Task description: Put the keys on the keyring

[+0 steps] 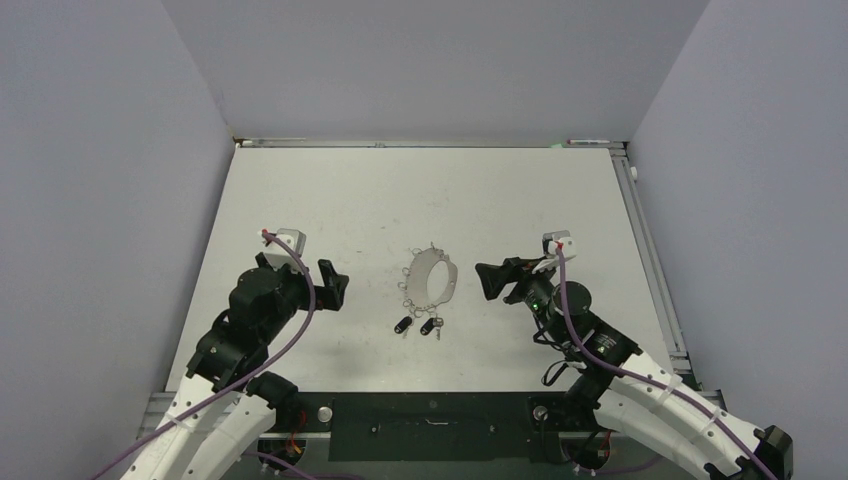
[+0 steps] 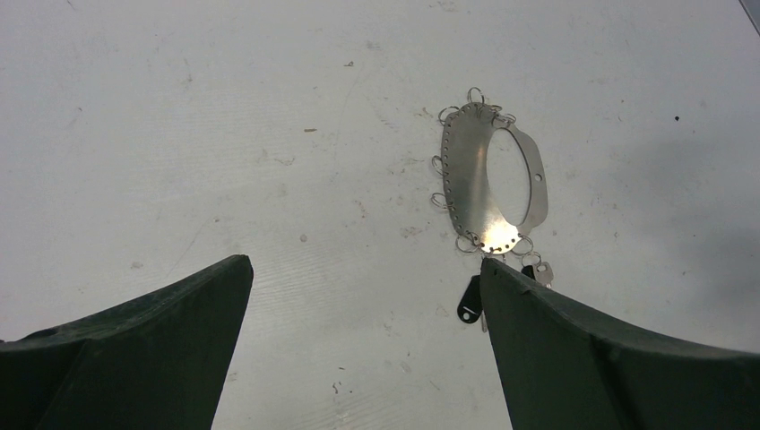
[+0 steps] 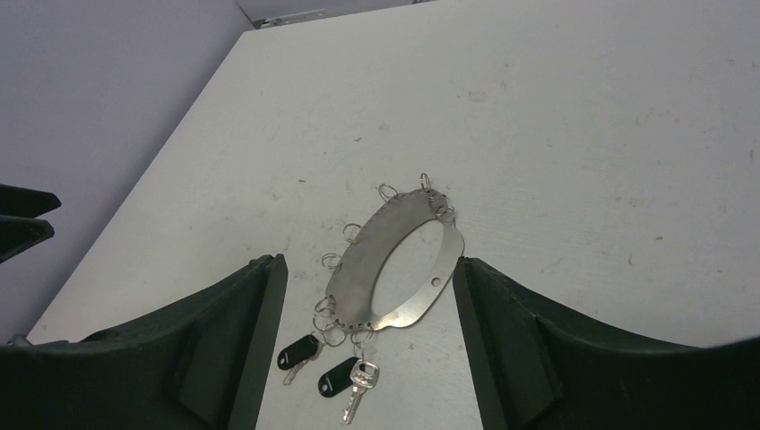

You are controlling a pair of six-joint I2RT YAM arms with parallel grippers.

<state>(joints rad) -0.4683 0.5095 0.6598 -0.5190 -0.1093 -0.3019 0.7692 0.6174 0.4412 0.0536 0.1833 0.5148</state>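
The keyring is a wide silvery hoop with small wire loops, lying mid-table between my arms. Two silver keys with black tags lie at its near end, touching the loops. My left gripper hangs open to the left of the hoop, holding nothing. My right gripper is open to the hoop's right, also holding nothing. The left wrist view shows the keyring ahead and one key beside the right finger. In the right wrist view the keyring and keys lie between the fingers.
Grey walls close in the white table on three sides. A metal rail runs along its right edge. The left gripper's fingertips show at the left edge of the right wrist view.
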